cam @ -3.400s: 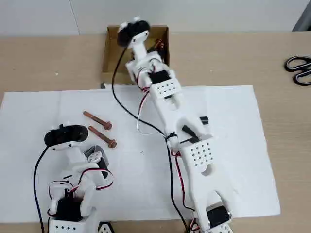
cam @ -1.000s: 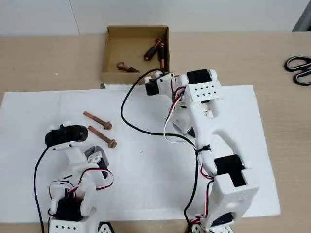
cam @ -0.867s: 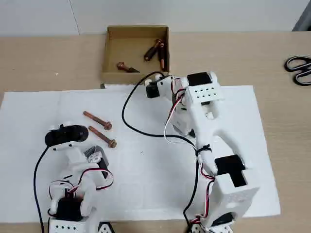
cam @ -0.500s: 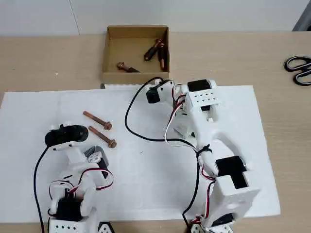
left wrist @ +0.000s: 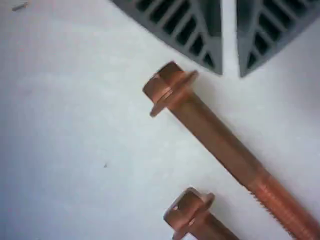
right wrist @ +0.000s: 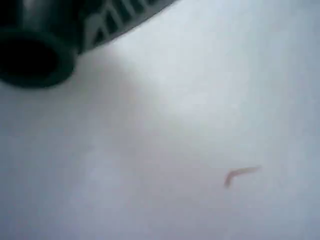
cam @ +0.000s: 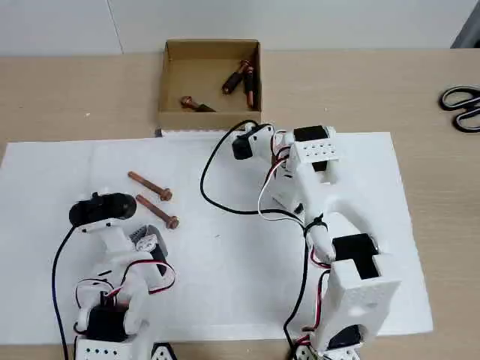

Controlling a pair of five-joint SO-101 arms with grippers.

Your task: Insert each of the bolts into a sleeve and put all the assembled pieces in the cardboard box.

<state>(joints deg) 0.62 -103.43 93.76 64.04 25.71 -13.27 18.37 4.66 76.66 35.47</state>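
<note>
Two copper bolts [cam: 150,184] [cam: 159,211] lie side by side on the white paper [cam: 225,285] at the left. My left gripper [cam: 148,241] sits just near of them, shut and holding nothing. Its grey fingertips [left wrist: 200,35] stand beside the hex head of the nearer bolt [left wrist: 210,132]; the other bolt's head [left wrist: 190,212] is close by. The cardboard box [cam: 169,82] at the back holds three copper and black pieces [cam: 238,76]. My right gripper [cam: 287,196] hangs low over the paper, folded under its arm, with a black sleeve [right wrist: 32,60] close to it.
Black scissors [cam: 461,99] lie on the wooden table at the far right. A black cable [cam: 217,202] loops across the paper between the arms. The right arm's body [cam: 352,270] covers the paper's right half.
The right arm has drawn back from the box, where its gripper was 3.4 s ago, to low over the paper. Three pieces now show in the box. The left arm has stayed still.
</note>
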